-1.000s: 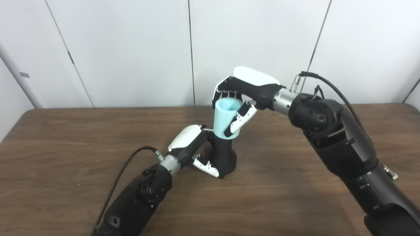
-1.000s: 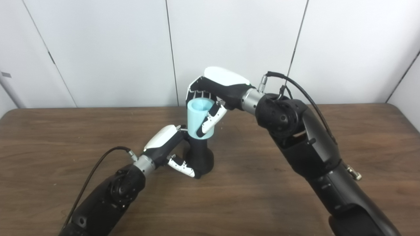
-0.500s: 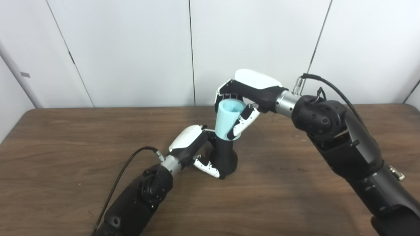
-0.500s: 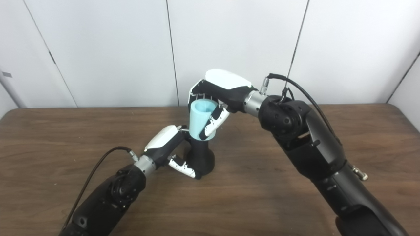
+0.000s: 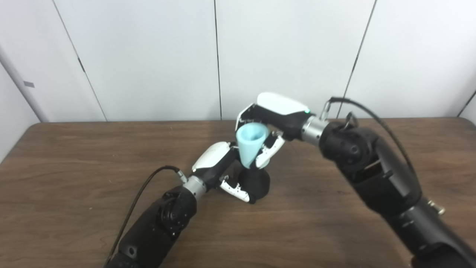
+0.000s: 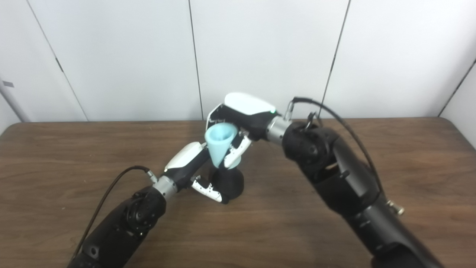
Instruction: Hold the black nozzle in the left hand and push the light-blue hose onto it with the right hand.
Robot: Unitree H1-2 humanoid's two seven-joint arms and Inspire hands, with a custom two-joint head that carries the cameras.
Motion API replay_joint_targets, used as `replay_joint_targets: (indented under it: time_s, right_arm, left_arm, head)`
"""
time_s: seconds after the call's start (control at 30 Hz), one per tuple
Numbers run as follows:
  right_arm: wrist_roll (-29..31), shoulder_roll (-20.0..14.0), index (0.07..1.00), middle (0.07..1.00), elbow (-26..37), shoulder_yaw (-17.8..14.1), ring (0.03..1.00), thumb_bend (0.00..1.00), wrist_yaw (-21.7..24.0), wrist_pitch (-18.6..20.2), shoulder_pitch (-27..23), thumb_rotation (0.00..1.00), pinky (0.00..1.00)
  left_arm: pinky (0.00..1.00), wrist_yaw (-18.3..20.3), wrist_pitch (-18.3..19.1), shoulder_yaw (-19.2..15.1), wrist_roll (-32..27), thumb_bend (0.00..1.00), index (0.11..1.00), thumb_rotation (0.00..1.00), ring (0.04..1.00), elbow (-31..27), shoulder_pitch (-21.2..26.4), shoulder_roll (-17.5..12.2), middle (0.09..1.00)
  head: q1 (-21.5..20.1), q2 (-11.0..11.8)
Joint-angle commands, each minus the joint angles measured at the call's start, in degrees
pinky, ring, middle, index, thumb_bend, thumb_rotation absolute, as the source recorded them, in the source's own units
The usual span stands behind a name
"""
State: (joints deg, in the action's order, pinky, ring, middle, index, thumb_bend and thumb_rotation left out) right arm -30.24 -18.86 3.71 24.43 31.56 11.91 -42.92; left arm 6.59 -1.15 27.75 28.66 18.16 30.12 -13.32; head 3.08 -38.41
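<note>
The black nozzle (image 5: 256, 182) stands upright on the brown table (image 5: 74, 167) near its middle. My left hand (image 5: 217, 167) is shut on its lower body, white fingertips (image 5: 235, 190) curling round the front. The light-blue hose (image 5: 251, 143), a short open-topped tube, sits over the nozzle's neck and hides most of it. My right hand (image 5: 273, 119) comes from above and the right and is shut on the hose, with fingers (image 5: 268, 150) wrapped down its side. In the right eye view the hose (image 6: 220, 143) leans a little to the left.
Behind the table rises a white panelled wall (image 5: 148, 56). A black cable (image 5: 145, 186) loops from my left forearm, and another cable (image 5: 368, 111) arcs over my right forearm. Bare wood lies on both sides of the hands.
My right hand has moved down and slightly left with the hose. The hose now sits lower over the nozzle, covering more of its neck. My left hand has kept its place.
</note>
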Motion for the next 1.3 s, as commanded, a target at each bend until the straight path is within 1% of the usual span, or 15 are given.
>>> replay_joint_targets:
  time_s: [0.0,0.1,0.33,0.6,0.7,0.83,1.03,1.27]
  right_arm:
    - [0.45,0.47,0.512,0.463,-0.55,1.29,0.412,0.52,1.61,-1.05,-0.04,0.00,0.33]
    - [0.98,0.71,0.496,0.482,-1.00,1.30,0.432,0.52,1.63,-1.24,-0.17,0.00,0.37]
    - [0.88,0.59,0.485,0.484,-1.15,1.75,0.452,0.52,2.11,-1.32,-0.90,0.00,0.39]
    - [0.69,-1.48,0.504,0.474,-0.58,2.15,0.426,0.52,2.39,-3.30,-0.35,0.00,0.36]
    - [0.82,-2.52,0.503,0.476,-0.49,1.83,0.428,0.52,2.36,-3.79,0.31,0.00,0.37]
    - [0.34,-3.07,0.492,0.483,-0.59,1.61,0.440,0.52,1.79,-3.88,1.35,0.00,0.38]
    - [-0.38,-3.02,0.483,0.491,-1.27,1.37,0.448,0.52,0.13,-3.56,3.78,0.00,0.39]
    - [-1.33,-2.33,0.485,0.492,-1.46,1.91,0.445,0.52,-0.60,-1.61,4.87,0.00,0.40]
  left_arm:
    - [1.00,4.75,3.07,2.19,1.68,0.52,0.472,0.00,0.642,1.98,-1.96,0.71,0.507]
    - [1.00,4.78,3.04,2.19,1.67,0.52,0.472,0.00,0.642,1.99,-1.96,0.64,0.507]
    - [1.00,4.87,3.24,2.23,1.64,0.52,0.472,0.00,0.642,2.09,-1.85,0.83,0.507]
    - [1.00,4.87,2.86,2.04,1.42,0.52,0.472,0.00,0.642,2.05,-1.81,0.53,0.507]
    - [1.00,4.63,2.53,2.02,1.47,0.52,0.472,0.00,0.642,2.29,-1.90,0.47,0.507]
    - [1.00,4.52,2.37,1.96,1.45,0.52,0.472,0.00,0.642,2.50,-1.93,0.46,0.507]
    - [1.00,4.77,2.60,1.83,1.38,0.52,0.472,0.00,0.642,1.83,-2.07,0.17,0.507]
    - [1.00,4.78,2.85,1.76,1.51,0.52,0.471,0.00,0.642,1.36,-2.35,0.01,0.508]
  head:
    - [0.10,-0.13]
    - [0.18,-0.15]
    - [0.19,-0.36]
    - [0.12,-0.32]
    - [0.05,-0.30]
    - [0.00,-0.41]
    - [0.22,-0.69]
    - [0.27,-0.96]
